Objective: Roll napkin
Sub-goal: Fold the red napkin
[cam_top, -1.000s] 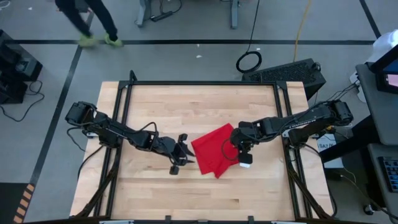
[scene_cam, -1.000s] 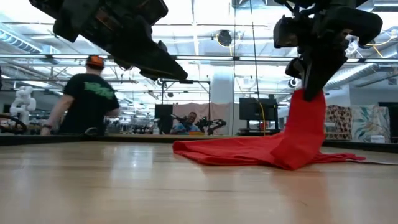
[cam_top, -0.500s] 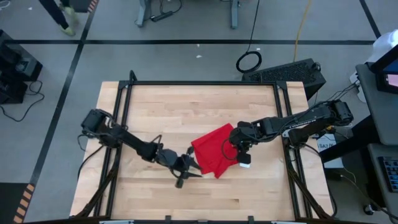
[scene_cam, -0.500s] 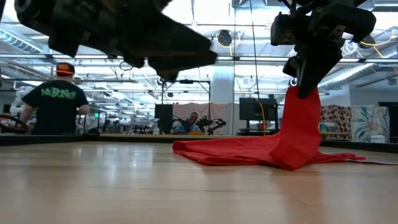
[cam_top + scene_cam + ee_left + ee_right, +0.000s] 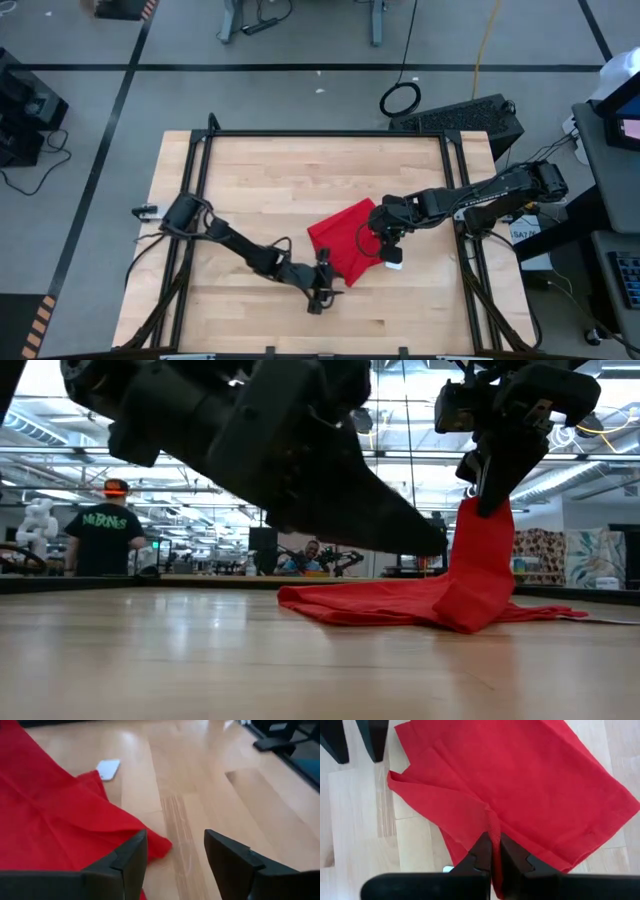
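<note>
Napkin [image 5: 345, 243]: lies on the wooden desk [image 5: 260, 180], one part lifted up.
Right gripper [image 5: 492, 851]: jaws closed on a fold of the napkin, holding it raised.
Left gripper [image 5: 175, 857]: jaws apart, empty, just beside the napkin corner.

Glaring from bright overhead ceiling lights [image 5: 330, 380] in the low view, blurring the near dark arm [image 5: 270, 450], reflecting softly off the counter [image 5: 200, 650]
</note>
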